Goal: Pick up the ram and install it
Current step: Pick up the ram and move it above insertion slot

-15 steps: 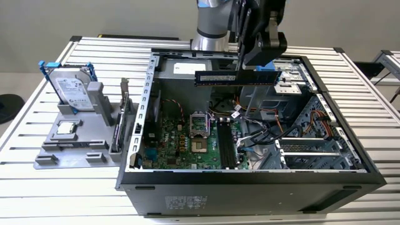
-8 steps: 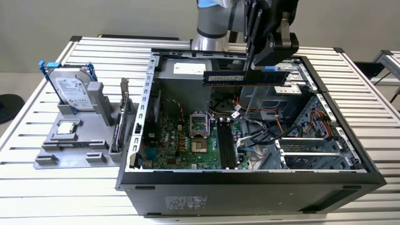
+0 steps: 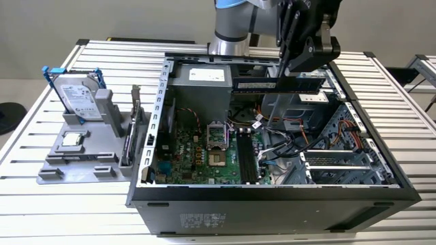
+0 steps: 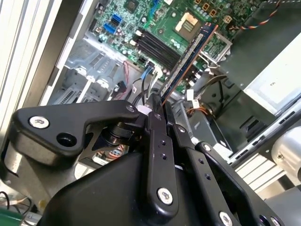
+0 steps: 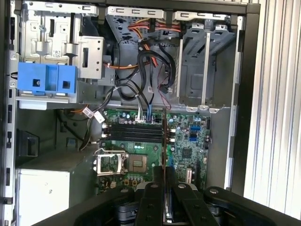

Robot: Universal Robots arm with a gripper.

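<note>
Gripper [image 3: 294,75] is clamped shut on the ram [image 3: 256,84], the stick level between its fingers, high over the open computer case [image 3: 272,196] and above the motherboard [image 3: 204,153].

Long black memory slots [image 3: 246,158] lie open from above, below the thin dark-bluish ram stick [image 4: 188,59]; tangled coloured cables [image 3: 287,145] and a grey metal drive cage [image 3: 299,109] crowd beside them.
</note>
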